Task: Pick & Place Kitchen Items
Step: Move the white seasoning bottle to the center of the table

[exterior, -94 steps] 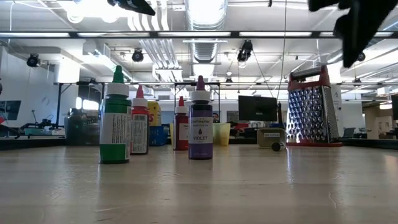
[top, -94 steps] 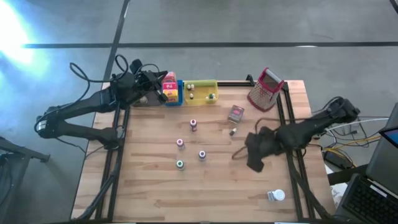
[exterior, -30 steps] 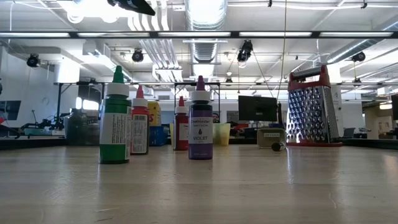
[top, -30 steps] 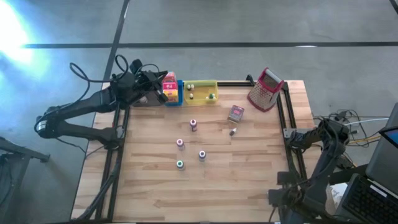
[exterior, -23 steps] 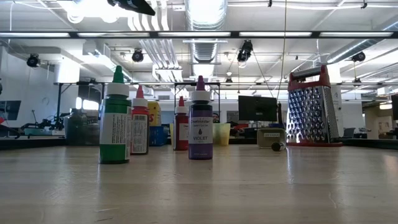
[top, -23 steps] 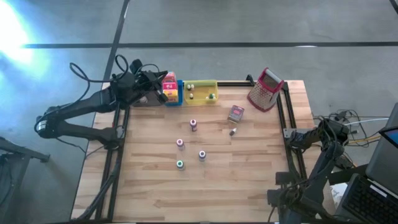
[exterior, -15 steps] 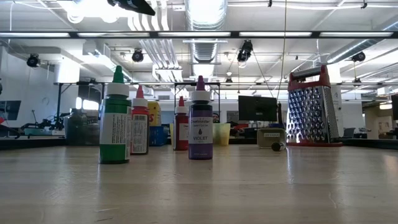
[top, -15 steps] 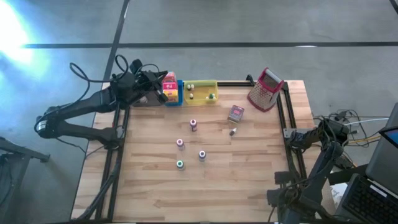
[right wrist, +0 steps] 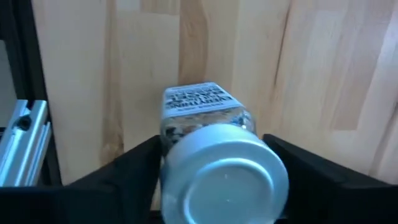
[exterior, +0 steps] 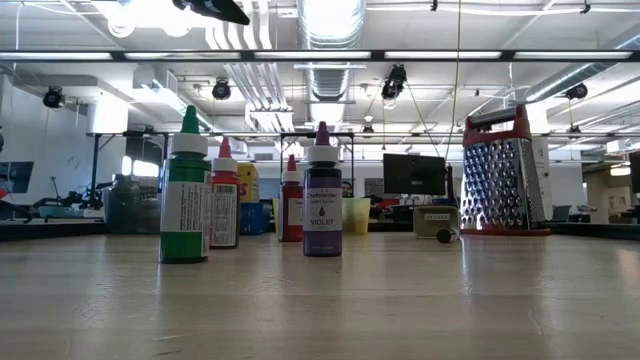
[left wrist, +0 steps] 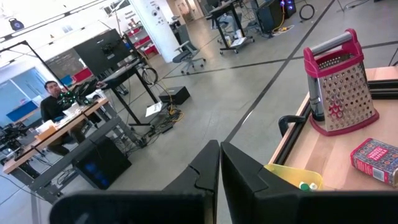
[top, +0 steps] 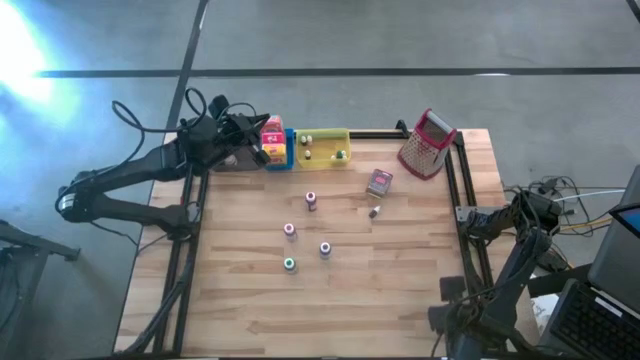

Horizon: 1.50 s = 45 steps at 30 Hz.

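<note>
Midway only: small items already lying in the yellow tray (top: 322,145), four slim plastic bottles (top: 289,264) left standing mid-table, a red tin (top: 379,182) nearby. Down at the near right corner, right gripper (right wrist: 217,180) straddling a standing glass jar (right wrist: 208,134) with smooth metal lid, fingers apart. Left gripper (left wrist: 219,163) pinched closed, empty, beside the trays.

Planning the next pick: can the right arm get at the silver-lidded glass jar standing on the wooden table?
Probably yes. The right gripper already straddles the silver-lidded glass jar, one finger on each side, and nothing stands between them on the wooden table.
</note>
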{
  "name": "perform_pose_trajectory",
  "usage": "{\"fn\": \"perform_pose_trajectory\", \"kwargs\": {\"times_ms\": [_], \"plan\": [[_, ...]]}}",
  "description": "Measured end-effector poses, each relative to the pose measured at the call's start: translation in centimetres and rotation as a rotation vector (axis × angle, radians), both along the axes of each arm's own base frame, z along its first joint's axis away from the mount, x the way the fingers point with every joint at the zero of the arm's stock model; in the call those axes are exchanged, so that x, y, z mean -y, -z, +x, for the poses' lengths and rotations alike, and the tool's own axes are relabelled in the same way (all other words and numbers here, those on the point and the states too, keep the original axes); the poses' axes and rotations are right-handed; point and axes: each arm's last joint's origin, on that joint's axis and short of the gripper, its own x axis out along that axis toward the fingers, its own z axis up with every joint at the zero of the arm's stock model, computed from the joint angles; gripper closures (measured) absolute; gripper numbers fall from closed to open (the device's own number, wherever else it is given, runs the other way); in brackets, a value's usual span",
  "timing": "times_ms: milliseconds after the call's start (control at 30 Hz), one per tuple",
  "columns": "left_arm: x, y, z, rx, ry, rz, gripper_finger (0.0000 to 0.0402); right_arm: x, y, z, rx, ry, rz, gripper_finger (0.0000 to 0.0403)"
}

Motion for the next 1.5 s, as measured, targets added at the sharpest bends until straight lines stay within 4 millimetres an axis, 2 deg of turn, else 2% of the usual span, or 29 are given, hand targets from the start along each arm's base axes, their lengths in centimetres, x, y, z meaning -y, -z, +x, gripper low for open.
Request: {"fn": "perform_pose_trajectory", "kwargs": {"times_ms": [133, 200, 500, 700, 867, 1100, 1367, 1500], "plan": [[0.0, 0.0, 0.0, 0.0, 0.0, 0.0, 0.038, -0.2, 0.0, 0.1, 0.007, -0.005, 0.016, 0.0196], [0.0, 0.0, 0.0, 0.0, 0.0, 0.0, 0.038, -0.2, 0.0, 0.1, 0.01, -0.007, 0.022, 0.0211], [0.0, 0.0, 0.0, 0.0, 0.0, 0.0, 0.038, -0.2, 0.0, 0.2, 0.023, -0.033, 0.014, 0.021], [0.0, 0.0, 0.0, 0.0, 0.0, 0.0, 0.038, 0.0, 0.0, 0.4, 0.073, -0.068, -0.021, 0.0181], [0.0, 0.0, 0.0, 0.0, 0.0, 0.0, 0.038, 0.1, -0.1, 0.7, 0.126, -0.142, -0.055, 0.021], [0.0, 0.0, 0.0, 0.0, 0.0, 0.0, 0.038, 0.8, -0.1, 2.1, 0.174, -0.135, -0.09, 0.0211], [0.0, 0.0, 0.0, 0.0, 0.0, 0.0, 0.038, 2.2, -0.2, 3.7, 0.134, -0.173, -0.138, 0.0199], [0.0, 0.0, 0.0, 0.0, 0.0, 0.0, 0.038, 3.2, -0.3, 4.5, 0.103, -0.21, -0.167, 0.021]]}}
